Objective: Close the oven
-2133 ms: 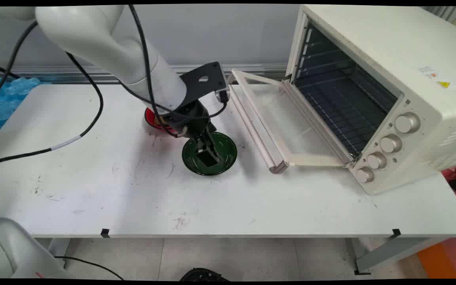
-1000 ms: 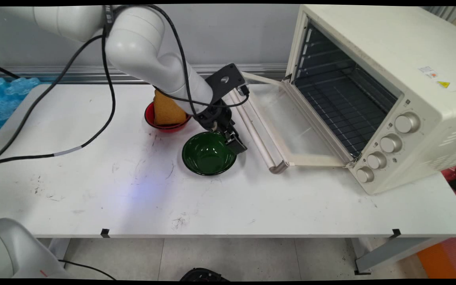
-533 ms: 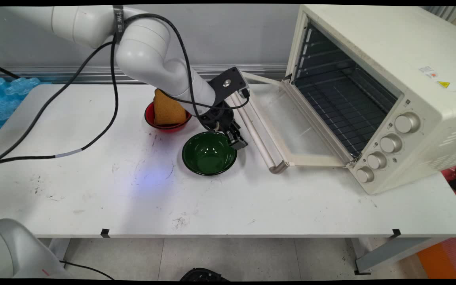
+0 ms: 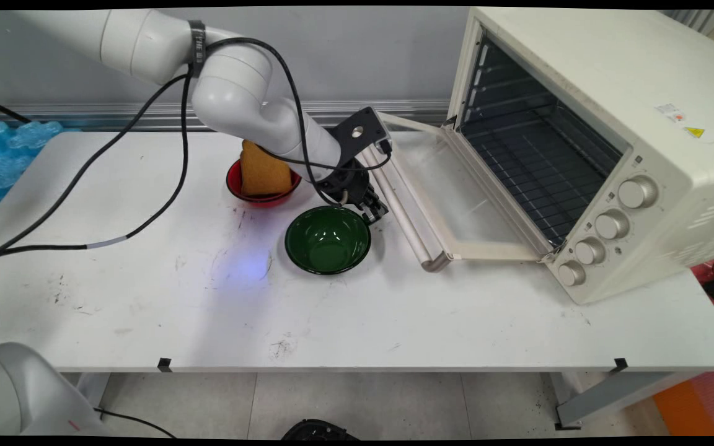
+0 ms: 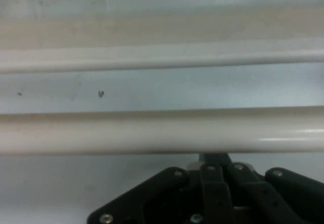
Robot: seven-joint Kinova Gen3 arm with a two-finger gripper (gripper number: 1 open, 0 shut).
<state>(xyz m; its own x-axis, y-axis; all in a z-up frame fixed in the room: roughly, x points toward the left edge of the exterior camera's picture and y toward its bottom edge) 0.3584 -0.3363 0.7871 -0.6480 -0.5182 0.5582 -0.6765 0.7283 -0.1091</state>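
Nearest, an empty dark green glossy bowl [image 4: 327,240]. Just beyond its rim, black two-finger gripper [image 4: 377,212], tips pressed together, holding nothing, close against the cream tubular handle [image 4: 401,214] of the toaster oven's lowered glass door [image 4: 456,186]. Likely stiff, smooth, slippery; best taken mid-bar. Only from the hand view: bar [image 5: 152,130] crossing squarely ahead.

yellow warning triangle sticker [image 4: 694,132] on toaster oven [image 4: 599,124], wording unreadable
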